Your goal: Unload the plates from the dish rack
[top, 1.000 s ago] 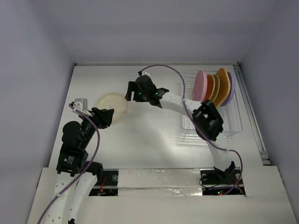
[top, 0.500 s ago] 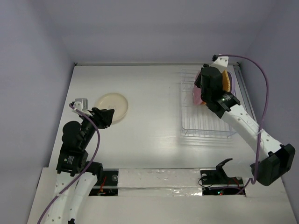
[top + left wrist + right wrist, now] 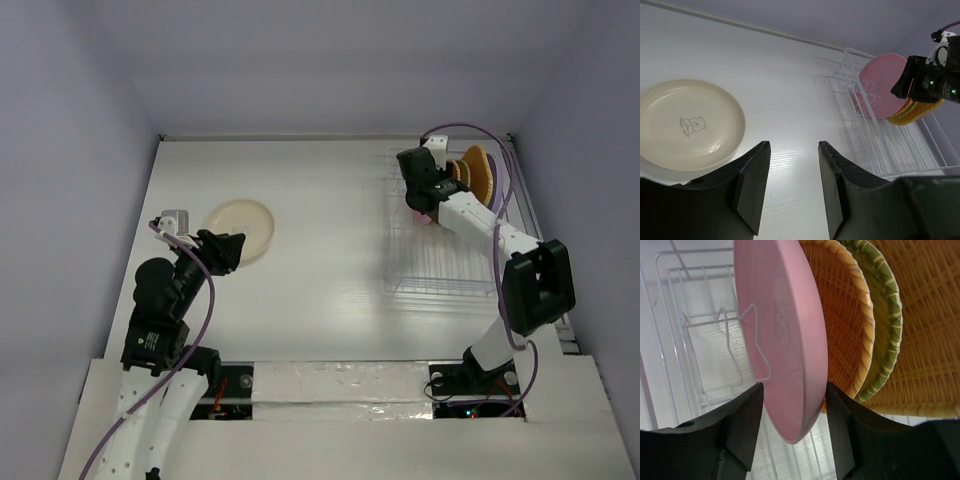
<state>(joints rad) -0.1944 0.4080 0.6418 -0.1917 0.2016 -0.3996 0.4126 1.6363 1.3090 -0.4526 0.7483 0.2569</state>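
The right gripper (image 3: 795, 390) has its fingers wide apart, one on each side of the pink plate (image 3: 785, 325). It is not squeezing yet. The pink plate stands on its edge in the dish rack (image 3: 440, 262), and its rim sits right between the two fingers.

A few things can go wrong from here:

- A thin wire loop of the rack lies across the pink plate's face, just beside one finger. If that finger closes on the wire too, the plate may get stuck when it goes up, or the whole rack may lift with it.
- The orange woven plate (image 3: 840, 315) leans close behind the pink one, just past the other finger. That finger could bump it or pinch both plates at once.
- The green-rimmed plate (image 3: 880, 305) and the big woven plate (image 3: 925, 315) lean the same way, farther off on that side. A hard pull could make them slide or fall over.
- The pink plate looks smooth, and the grip is only on its rim, so it could slip out.

The left gripper (image 3: 792, 150) is wide open and holds nothing. The cream plate (image 3: 687, 125) lies flat on the table (image 3: 790, 75), ahead of it and off to one side.
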